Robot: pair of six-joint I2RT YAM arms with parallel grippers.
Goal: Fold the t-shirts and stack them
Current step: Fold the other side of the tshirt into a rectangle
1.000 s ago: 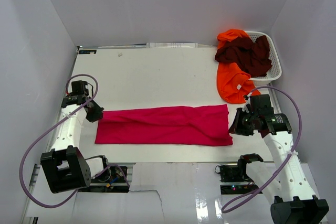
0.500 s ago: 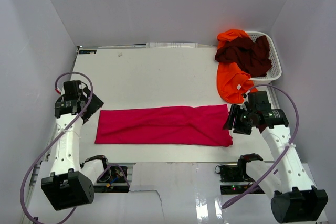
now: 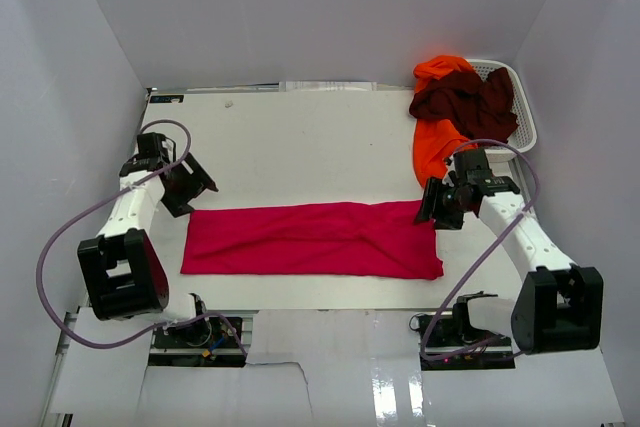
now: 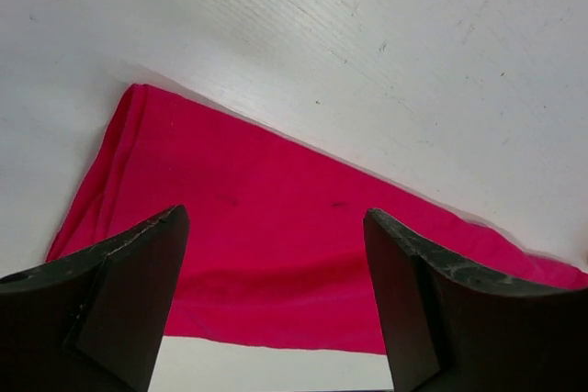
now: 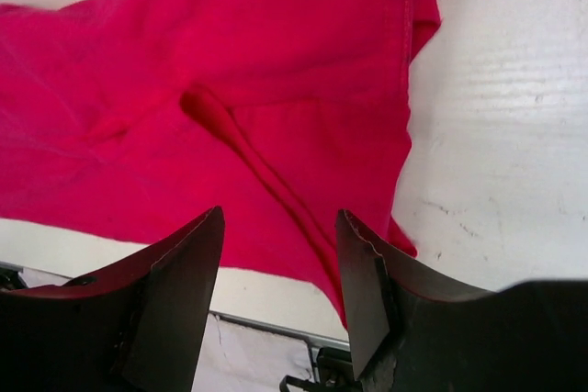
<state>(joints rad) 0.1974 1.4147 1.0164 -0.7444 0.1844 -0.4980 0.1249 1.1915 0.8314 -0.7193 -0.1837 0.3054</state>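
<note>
Crimson tee (image 3: 310,239), long strip by near edge of worktop (image 3: 300,147), mid-fold; left fingers (image 4: 110,300) and right fingers (image 5: 175,300) wide, empty, over its far corners, pinch likely due next.

Bright, even, diffuse light casts only faint shadows; overhead view is sharp, near fingers (image 4: 101,309) slightly soft.

White desk (image 3: 300,137), matte, with faint scuffs and dark specks; enclosed by plain pale back wall (image 3: 320,7), left wall (image 3: 60,87) and right wall (image 3: 590,67); lighting even, diffuse; glossy white strip (image 3: 340,387) along the near edge, showing reflections.
</note>
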